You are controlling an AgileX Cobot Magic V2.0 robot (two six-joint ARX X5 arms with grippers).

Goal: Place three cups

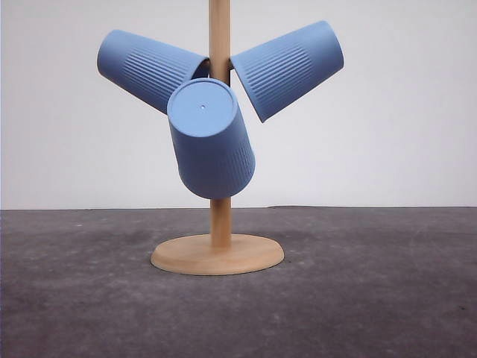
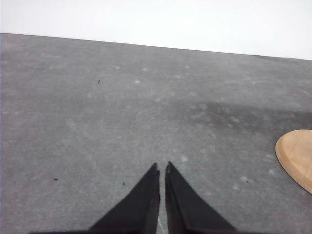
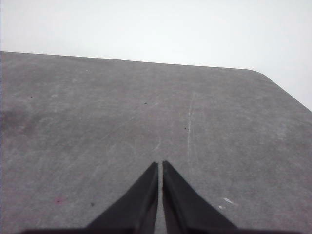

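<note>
Three light-blue ribbed cups hang upside down on a wooden stand (image 1: 219, 224) in the front view. One cup (image 1: 149, 68) tilts up to the left, another cup (image 1: 289, 67) tilts up to the right, and the third cup (image 1: 210, 138) points its flat bottom toward the camera. My left gripper (image 2: 162, 168) is shut over bare grey table, with the stand's round base (image 2: 297, 156) off to one side. My right gripper (image 3: 160, 165) is shut with nothing between its fingers, over bare table.
The stand's round wooden base (image 1: 218, 255) rests mid-table on the dark grey surface (image 1: 373, 298). A white wall stands behind. The table's far edge and a rounded corner (image 3: 258, 73) appear in the right wrist view.
</note>
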